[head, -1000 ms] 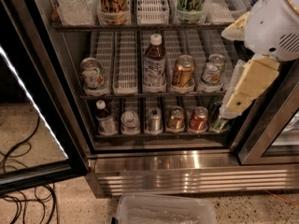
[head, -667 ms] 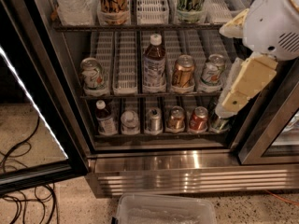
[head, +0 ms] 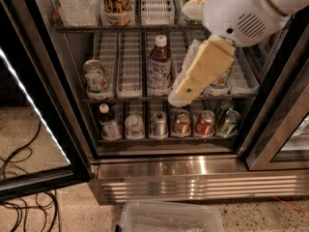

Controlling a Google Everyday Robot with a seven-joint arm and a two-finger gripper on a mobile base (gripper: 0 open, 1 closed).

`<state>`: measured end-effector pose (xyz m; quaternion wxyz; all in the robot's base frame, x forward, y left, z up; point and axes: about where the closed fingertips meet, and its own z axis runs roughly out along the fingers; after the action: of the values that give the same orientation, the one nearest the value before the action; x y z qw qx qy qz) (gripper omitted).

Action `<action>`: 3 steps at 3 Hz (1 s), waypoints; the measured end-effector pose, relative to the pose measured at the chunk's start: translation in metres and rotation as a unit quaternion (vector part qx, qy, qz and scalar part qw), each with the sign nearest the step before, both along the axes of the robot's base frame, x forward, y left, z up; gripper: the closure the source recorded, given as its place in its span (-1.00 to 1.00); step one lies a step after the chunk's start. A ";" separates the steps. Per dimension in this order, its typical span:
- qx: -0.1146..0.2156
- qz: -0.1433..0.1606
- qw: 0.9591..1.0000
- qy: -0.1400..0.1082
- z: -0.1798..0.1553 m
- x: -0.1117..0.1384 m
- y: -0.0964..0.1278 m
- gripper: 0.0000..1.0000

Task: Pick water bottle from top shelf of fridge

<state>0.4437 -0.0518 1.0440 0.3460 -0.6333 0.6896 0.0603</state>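
Brown-drink bottle point(head: 159, 66), cans point(head: 182, 123) on lower racks point(head: 130, 99), black cables point(head: 19, 178), clear bin point(head: 169, 219).

Water bottle point(head: 73, 6) cap cut off at top edge; hand point(head: 183, 94), before middle shelf point(head: 129, 98), half-hides can point(head: 220, 82).

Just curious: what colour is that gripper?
The gripper is cream-yellow, in front of the middle shelf; camera view.
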 end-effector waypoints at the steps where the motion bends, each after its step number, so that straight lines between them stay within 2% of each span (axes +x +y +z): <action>1: 0.027 0.021 0.999 -0.026 0.022 0.004 0.046 -1.00; 2: 0.031 0.072 0.996 -0.035 0.038 -0.007 0.092 -1.00; 3: 0.030 0.075 0.996 -0.047 0.048 -0.016 0.096 -1.00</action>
<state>0.4281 0.0442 1.0924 0.3911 -0.6749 0.6209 0.0774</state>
